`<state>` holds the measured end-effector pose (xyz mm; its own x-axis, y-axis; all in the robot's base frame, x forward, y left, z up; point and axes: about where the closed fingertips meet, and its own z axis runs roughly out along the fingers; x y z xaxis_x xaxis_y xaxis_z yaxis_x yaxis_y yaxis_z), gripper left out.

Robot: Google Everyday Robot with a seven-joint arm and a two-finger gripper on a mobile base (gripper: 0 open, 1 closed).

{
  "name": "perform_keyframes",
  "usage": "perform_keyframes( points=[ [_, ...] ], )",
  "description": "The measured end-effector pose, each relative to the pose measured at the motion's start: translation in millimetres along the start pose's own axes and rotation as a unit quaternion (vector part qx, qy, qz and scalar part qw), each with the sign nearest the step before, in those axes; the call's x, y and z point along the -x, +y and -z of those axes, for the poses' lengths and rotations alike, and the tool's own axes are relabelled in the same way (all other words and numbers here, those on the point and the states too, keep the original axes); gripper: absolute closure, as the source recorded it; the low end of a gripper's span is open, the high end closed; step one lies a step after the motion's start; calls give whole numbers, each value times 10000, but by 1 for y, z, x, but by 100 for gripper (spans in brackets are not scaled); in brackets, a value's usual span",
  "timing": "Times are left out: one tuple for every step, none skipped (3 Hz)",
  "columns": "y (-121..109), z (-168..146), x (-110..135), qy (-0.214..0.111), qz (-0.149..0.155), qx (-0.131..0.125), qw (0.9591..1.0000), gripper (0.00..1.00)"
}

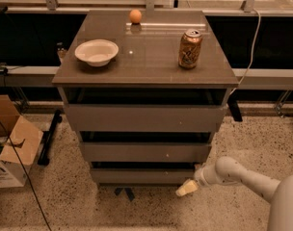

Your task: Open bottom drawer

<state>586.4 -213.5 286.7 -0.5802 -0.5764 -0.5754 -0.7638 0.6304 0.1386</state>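
The bottom drawer (141,176) is the lowest and narrowest of three grey-brown handleless fronts in the cabinet, just above the floor. My gripper (186,188) is low at the cabinet's front right corner, just below and to the right of the bottom drawer's right end. Its pale fingertip (184,190) points down and left toward the floor. The white arm (243,177) reaches in from the lower right.
On the cabinet top (146,66) stand a white bowl (97,52), a soda can (190,48) and an orange ball (135,16). The middle drawer (146,152) and top drawer (145,118) sit above. A cardboard box (9,143) lies on the floor at left.
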Motion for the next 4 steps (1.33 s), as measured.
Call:
perform_keyframes(
  points=[
    [-7,-10,-2,-93,-73,58,9999,0],
    [-12,-26,-3,-190,-164,171,9995,0],
    [-13,-47,1,-290,-229,343,9987,0],
    [-13,-71,9,-429,-326,532,9971,0]
  ],
)
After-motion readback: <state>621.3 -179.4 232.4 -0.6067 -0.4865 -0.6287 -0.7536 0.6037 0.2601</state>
